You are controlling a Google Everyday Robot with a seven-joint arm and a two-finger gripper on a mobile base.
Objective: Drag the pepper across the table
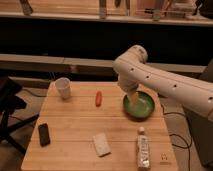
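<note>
A small red pepper [98,98] lies on the wooden table [75,125], toward the back middle. My white arm reaches in from the right and bends down over the green bowl [139,106]. The gripper [131,98] hangs at the bowl's left rim, a short way right of the pepper and apart from it. The arm's elbow is above the gripper.
A white cup [63,88] stands at the back left. A black phone-like object [44,134] lies at the front left. A white sponge [101,144] and a lying bottle [143,147] are at the front. A black chair [9,107] is left of the table.
</note>
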